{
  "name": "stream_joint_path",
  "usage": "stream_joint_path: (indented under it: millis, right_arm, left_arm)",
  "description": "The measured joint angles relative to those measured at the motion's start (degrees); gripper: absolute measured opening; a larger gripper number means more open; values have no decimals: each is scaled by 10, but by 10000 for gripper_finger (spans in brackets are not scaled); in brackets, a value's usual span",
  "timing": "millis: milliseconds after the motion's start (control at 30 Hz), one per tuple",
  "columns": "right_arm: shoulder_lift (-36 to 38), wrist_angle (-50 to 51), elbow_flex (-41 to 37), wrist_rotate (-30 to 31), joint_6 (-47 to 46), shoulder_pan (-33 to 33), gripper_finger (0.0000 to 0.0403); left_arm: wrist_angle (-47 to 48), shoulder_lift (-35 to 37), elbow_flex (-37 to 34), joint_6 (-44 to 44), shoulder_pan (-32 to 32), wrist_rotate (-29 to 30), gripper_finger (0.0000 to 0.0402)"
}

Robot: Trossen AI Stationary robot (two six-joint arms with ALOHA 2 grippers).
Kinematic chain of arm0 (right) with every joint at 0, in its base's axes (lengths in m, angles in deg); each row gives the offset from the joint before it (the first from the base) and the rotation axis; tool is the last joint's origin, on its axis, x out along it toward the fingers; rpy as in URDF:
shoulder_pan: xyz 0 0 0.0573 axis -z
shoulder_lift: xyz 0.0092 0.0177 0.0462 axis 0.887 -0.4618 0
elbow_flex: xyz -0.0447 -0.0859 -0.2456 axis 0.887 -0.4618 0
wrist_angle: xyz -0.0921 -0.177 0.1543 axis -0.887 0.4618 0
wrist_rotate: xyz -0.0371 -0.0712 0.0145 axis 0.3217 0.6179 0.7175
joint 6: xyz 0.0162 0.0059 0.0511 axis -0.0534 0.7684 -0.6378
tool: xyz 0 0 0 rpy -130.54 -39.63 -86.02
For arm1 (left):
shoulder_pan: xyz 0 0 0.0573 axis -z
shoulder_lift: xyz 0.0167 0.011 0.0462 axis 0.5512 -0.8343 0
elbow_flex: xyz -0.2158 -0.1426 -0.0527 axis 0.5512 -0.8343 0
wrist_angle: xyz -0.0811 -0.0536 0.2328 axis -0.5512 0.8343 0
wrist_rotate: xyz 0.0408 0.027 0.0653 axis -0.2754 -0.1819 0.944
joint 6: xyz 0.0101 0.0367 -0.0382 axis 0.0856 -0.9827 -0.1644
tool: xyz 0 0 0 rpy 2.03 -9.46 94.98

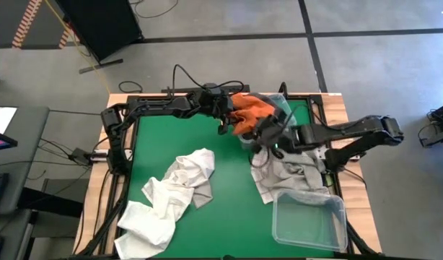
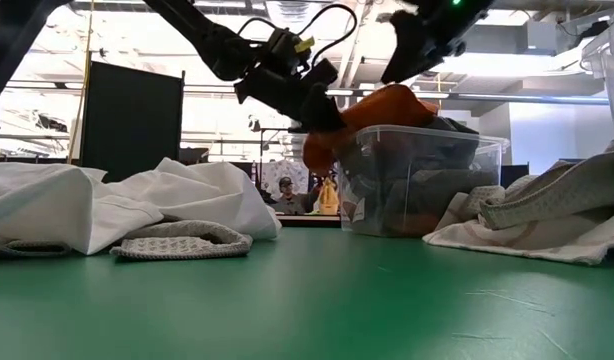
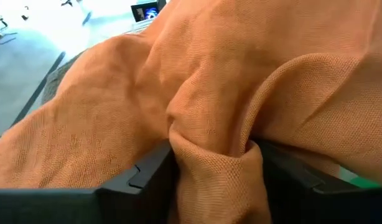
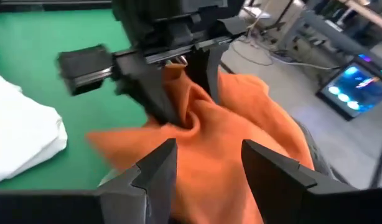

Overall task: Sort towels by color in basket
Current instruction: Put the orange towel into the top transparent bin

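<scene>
A rust orange towel [image 1: 252,108] lies heaped on top of a clear plastic basket [image 2: 419,182] at the table's far right, over dark cloth inside it. My left gripper [image 1: 232,115] reaches level from the left to the towel's left side, fingers apart with a raised fold between them. My right gripper [image 4: 206,177] hovers open just above the orange towel [image 4: 247,137], coming from the right and holding nothing. White towels [image 1: 171,195] lie crumpled on the mat at the near left. A pale grey towel [image 1: 288,173] lies near the right. My left gripper has an upright fold of the orange towel [image 3: 209,168] between its parted fingers [image 3: 150,174], several layers thick. The fold fills the gap and lies against both inner faces. The fingers come nearly level from the table's left. The towel rests on the basket's rim and contents.
A second clear bin [image 1: 309,217] sits at the near right corner, on the pale grey towel's edge. Bare green mat [image 1: 229,217] lies between the white pile and the bins. Both arms crowd over the far basket.
</scene>
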Motion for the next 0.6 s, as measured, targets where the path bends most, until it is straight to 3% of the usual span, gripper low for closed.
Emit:
stream_joint_path:
  millis: [333, 600]
  right_arm:
    - [-1, -75, -50, -172, 38, 153, 218]
    - [-1, -91, -134, -217, 3, 225, 218]
  left_arm:
    - [13, 44, -1, -2, 18, -2, 194]
    - [117, 106, -1, -26, 21, 0, 194]
